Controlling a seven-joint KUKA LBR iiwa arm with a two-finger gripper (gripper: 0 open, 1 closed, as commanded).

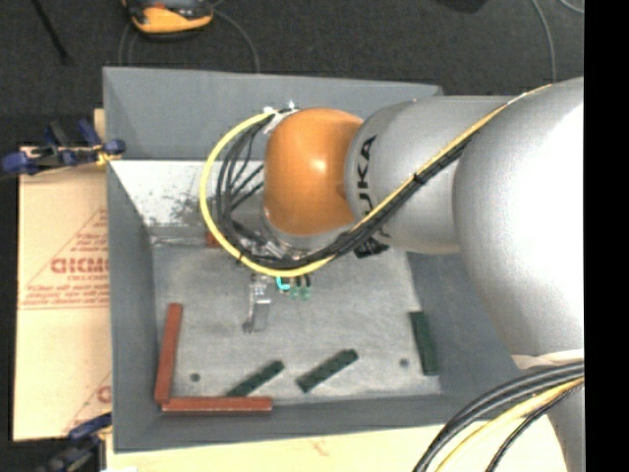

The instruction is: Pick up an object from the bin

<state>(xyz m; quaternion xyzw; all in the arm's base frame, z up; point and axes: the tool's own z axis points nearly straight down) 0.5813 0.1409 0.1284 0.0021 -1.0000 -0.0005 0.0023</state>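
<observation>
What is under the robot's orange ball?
The pincer hangs below the orange cover, over grey bin floor. A small red thing peeks out at its left edge; the floor directly beneath the cover is hidden.

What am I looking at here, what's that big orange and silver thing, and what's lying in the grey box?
One camera looks down on a grey metal bin. The silver thing reaching in from the right is a robot arm; the orange dome is a cover on its wrist. The arm's tip hangs over bare floor near the bin's middle; whether it holds anything I cannot tell. On the floor lie two red-brown bars, forming an L in the view's lower left corner, and three dark green bars: two along the lower edge, one at the right.
</observation>
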